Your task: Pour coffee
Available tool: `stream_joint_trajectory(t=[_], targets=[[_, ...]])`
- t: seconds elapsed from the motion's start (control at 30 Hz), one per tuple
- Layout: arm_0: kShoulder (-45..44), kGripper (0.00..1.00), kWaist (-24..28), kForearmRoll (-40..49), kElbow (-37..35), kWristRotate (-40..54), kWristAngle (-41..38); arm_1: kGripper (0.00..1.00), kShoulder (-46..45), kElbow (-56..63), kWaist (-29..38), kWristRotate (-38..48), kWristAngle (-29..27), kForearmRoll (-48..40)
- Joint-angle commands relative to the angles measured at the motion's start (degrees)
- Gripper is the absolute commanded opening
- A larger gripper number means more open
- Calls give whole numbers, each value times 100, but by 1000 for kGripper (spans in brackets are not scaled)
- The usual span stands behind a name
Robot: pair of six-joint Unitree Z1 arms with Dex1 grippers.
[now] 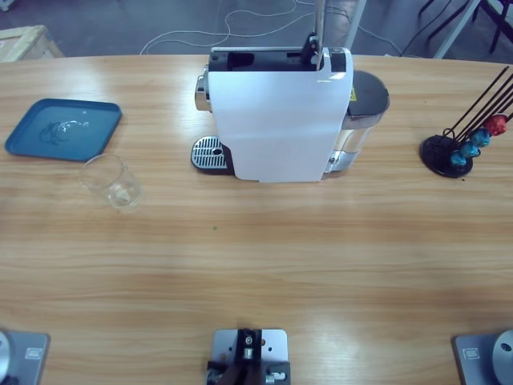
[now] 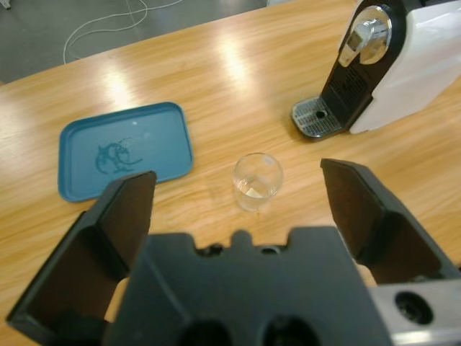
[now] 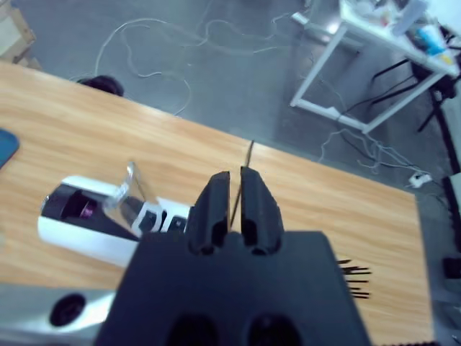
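A clear drinking glass (image 1: 112, 181), nearly empty, stands on the wooden table (image 1: 264, 265) beside a blue tray (image 1: 62, 128), apart from the white coffee machine's (image 1: 280, 120) drip grate (image 1: 210, 152). The left gripper (image 2: 241, 198) gapes wide, holding nothing, short of the glass; the right gripper (image 3: 235, 209) is pressed closed to the right of the machine.
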Motion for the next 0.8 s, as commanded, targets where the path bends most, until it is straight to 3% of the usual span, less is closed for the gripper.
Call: stream_joint_trajectory(t=[0.03, 0.13, 0.37, 0.8], targets=[[409, 986, -64, -89, 210, -14, 56, 0, -934, 2735, 90, 111, 535, -1908], [566, 991, -64, -76, 210, -54, 82, 0, -620, 2785, 90, -5, 535, -2063], [590, 987, -64, -94, 215, -44, 64, 0, 180, 2175, 90, -711, -180, -2392], [469, 991, -64, -138, 257, 14, 73, 0, 903, 1208, 524, -1036, -319, -2286]])
